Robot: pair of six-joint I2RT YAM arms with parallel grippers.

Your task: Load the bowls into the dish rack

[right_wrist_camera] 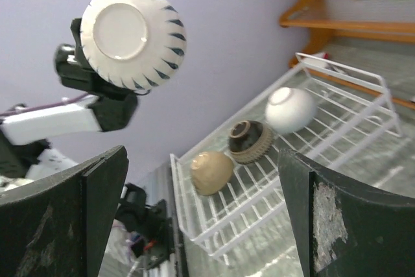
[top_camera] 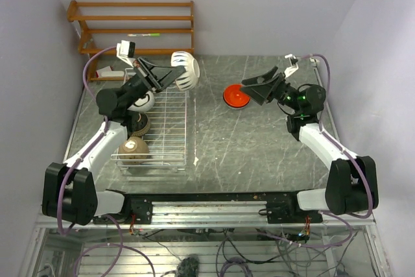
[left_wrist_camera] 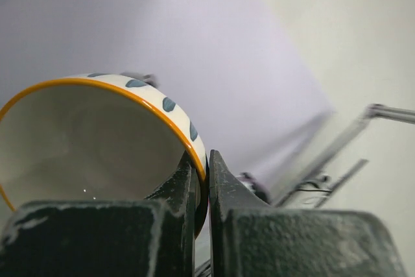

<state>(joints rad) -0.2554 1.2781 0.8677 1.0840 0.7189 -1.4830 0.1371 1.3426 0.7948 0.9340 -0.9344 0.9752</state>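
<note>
Pinching the rim of the blue-patterned white bowl (top_camera: 185,69) between the left jaws, holding it aloft above the far end of the dish rack (top_camera: 170,135). Hovering with right jaws spread wide, close by the orange-red bowl (top_camera: 233,97) on the table (top_camera: 259,147). Sitting in the rack: white bowl (right_wrist_camera: 290,109), dark ribbed bowl (right_wrist_camera: 249,141), tan bowl (right_wrist_camera: 212,172).

The left pincer (left_wrist_camera: 202,168) is gripping the white bowl with blue marks (left_wrist_camera: 84,141) by its orange-edged rim, one dark finger pressing inside the wall and the other outside. The bowl is tilting, its pale hollow facing the camera. A lilac wall (left_wrist_camera: 194,24) is filling the background, with thin wire bars (left_wrist_camera: 382,112) showing at the right.
</note>
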